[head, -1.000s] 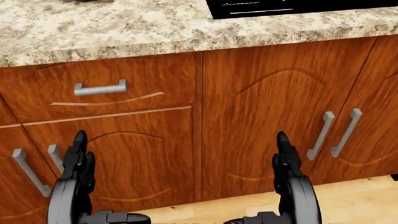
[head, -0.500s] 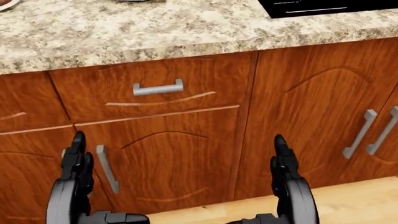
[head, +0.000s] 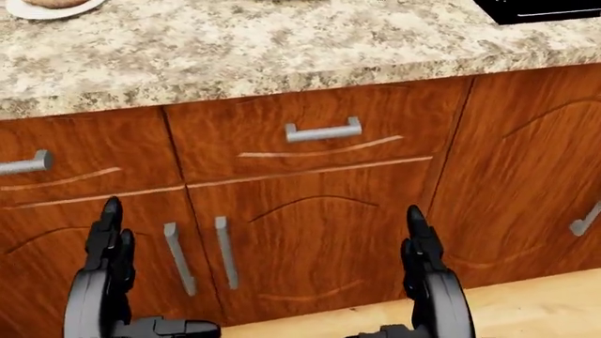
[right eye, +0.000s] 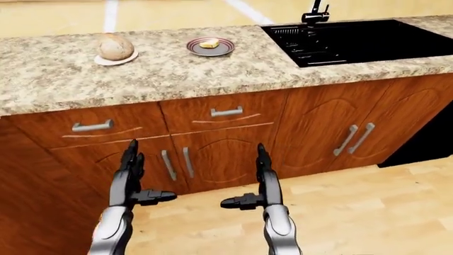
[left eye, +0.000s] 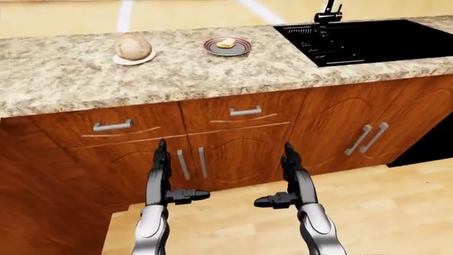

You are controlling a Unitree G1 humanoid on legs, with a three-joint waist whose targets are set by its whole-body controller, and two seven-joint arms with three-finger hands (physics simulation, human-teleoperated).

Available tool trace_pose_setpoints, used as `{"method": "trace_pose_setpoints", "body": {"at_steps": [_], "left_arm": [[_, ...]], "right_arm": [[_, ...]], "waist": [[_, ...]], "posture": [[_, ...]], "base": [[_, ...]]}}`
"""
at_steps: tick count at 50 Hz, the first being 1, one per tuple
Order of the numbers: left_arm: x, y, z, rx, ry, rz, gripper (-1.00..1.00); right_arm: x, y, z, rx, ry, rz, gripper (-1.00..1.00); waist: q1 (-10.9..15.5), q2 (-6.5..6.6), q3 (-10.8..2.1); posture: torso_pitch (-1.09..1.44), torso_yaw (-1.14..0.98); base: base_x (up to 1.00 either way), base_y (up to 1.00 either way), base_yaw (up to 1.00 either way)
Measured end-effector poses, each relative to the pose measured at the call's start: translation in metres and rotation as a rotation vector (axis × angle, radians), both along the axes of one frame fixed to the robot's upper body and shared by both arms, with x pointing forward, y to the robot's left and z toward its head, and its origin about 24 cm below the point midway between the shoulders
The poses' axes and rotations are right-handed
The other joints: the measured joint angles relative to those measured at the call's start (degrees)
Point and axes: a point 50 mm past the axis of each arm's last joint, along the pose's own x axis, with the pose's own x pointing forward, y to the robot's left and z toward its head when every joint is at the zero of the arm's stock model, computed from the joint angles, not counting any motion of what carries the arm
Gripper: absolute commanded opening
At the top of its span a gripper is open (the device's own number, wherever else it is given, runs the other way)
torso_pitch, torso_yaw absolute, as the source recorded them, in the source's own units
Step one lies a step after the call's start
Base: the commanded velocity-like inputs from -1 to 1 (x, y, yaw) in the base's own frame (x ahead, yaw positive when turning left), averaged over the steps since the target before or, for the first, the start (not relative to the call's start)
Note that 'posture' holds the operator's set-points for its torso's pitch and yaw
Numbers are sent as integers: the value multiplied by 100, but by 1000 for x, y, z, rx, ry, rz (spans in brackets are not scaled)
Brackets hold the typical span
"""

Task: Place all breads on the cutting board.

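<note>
A round brown bread loaf [left eye: 133, 46] sits on a white plate [left eye: 121, 61] on the granite counter [left eye: 177, 74], upper left in the left-eye view. To its right, a small yellowish bread piece [left eye: 225, 43] lies on a dark round plate [left eye: 227, 51]. No cutting board shows in any view. My left hand [left eye: 173, 178] and right hand [left eye: 280, 178] hang low before the cabinet doors, well below the counter. Both are open and empty, with fingers straight up and thumbs pointing inward.
A black sink [left eye: 365, 40] with a faucet [left eye: 327, 11] is set into the counter at the right. Wooden drawers and doors with grey handles [head: 323, 131] fill the cabinet face [left eye: 240, 149]. Light wood floor [left eye: 396, 212] lies below, and a dark gap [left eye: 432, 149] is at the far right.
The whole head view has shifted: cabinets and handles slide right, the sink leaves at top right, and the white plate's edge enters at top left. The hands keep their pose.
</note>
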Motion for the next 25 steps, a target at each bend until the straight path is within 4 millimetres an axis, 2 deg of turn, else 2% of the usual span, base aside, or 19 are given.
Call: {"method": "trace_pose_setpoints", "body": {"at_steps": [3,5,10,12,15,20,22,25], "left_arm": [[1,-4,0,-3,-3,-15,100],[1,-6,-1,-5,2,-26,100],[0,-5,-3,-3,10,-23,100],[1,-7,-5,-6,17,-29,100],[1,-10,-2,-7,1,-43,100],[-1,2,2,4,-20,5,100],[0,0,3,2,-19,2,100],[-1,-12,-3,-15,9,-40,100]], "right_arm": [[2,-4,4,-7,-19,-14,100],[2,-5,6,-8,-33,-22,100],[0,-2,7,-10,-35,-18,100],[-1,-4,4,-14,-19,-22,100],[-1,-7,0,-19,2,-35,100],[3,1,7,-10,-37,-6,100],[4,-2,8,-30,-46,-17,100],[1,-14,0,-67,-8,-65,100]], "waist": [[-19,-181,-1],[-11,-247,-3],[53,-311,-1],[82,-306,-42],[137,-357,-25],[99,-556,110],[117,-728,65],[32,-556,75]], "posture": [[0,0],[0,0],[0,0],[0,0],[0,0],[0,0],[0,0],[0,0]], "base": [[0,0,0],[0,0,0],[0,0,5],[0,0,82],[0,0,100],[0,0,20],[0,0,0],[0,0,0]]}}
